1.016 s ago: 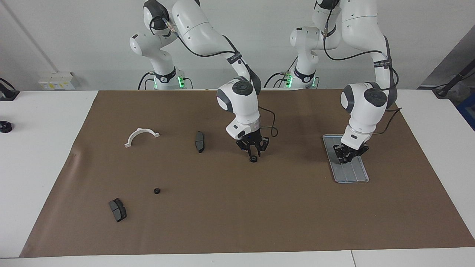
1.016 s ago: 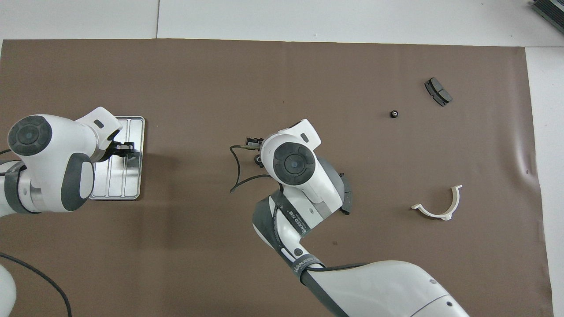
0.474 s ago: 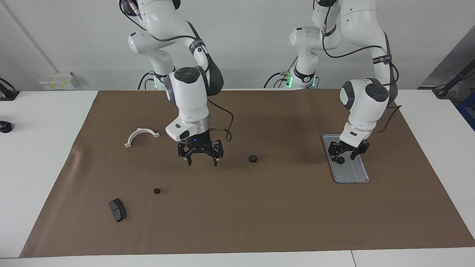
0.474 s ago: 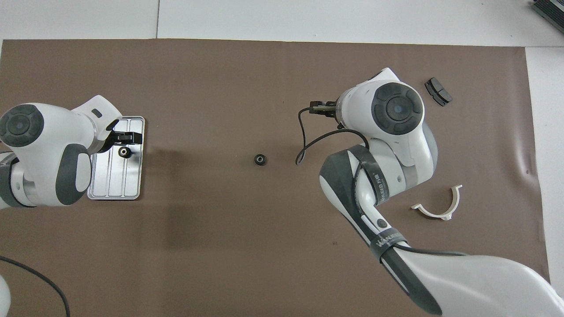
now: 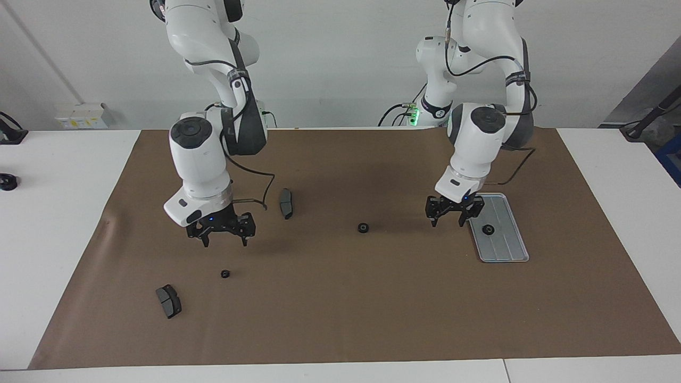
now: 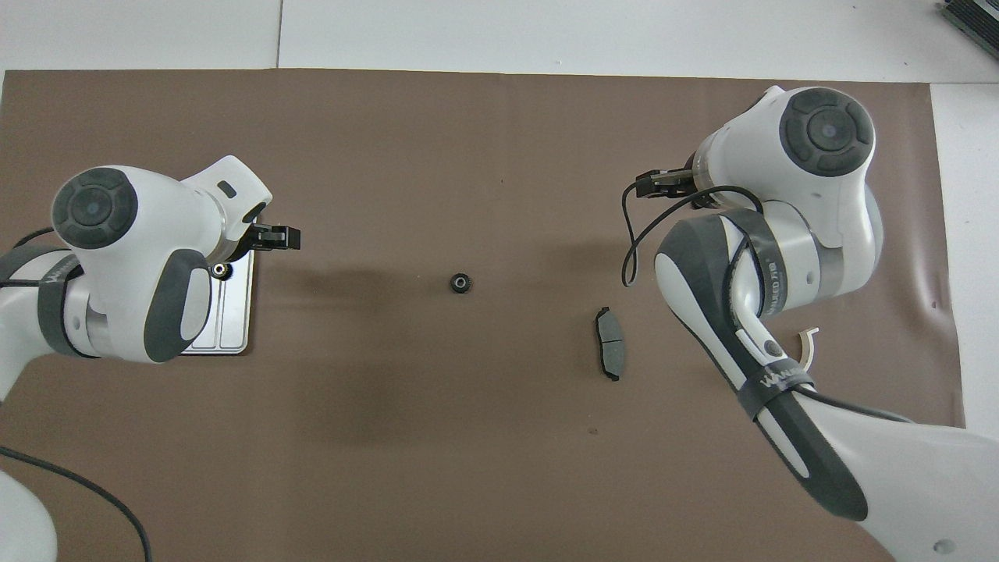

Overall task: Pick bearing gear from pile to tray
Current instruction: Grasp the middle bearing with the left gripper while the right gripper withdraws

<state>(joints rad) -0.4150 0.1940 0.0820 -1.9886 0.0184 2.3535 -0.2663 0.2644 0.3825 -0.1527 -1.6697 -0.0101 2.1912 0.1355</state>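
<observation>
While both pincers hang empty with fingers apart, the brown mat (image 5: 340, 319) on the white worktop (image 5: 64, 175) has wide bare stretches around the parts. Left pincer (image 5: 454, 215) (image 6: 275, 237) hovers over the mat just beside the tray (image 5: 508, 242) (image 6: 234, 312), toward the middle. Right pincer (image 5: 223, 234) (image 6: 659, 184) hovers over the mat at the right arm's end, above open mat between a pad (image 5: 286, 202) (image 6: 609, 353) and the small gear (image 5: 225, 274).

One gear (image 5: 487, 229) (image 6: 222, 270) lies in the tray, black, round, with a centre hole. A second gear (image 5: 363, 227) (image 6: 460, 282), same look, sits alone mid-mat, well apart from everything. The small gear lies farther from the robots, near the other pad (image 5: 168, 300).

Tray is silver-grey metal, rectangular, rounded corners, raised rim, lengthwise grooves. Pads are dark grey, flat, slightly curved. Bracket (image 6: 808, 343) is white; only its tip shows from overhead, the rest is hidden by the right arm.
</observation>
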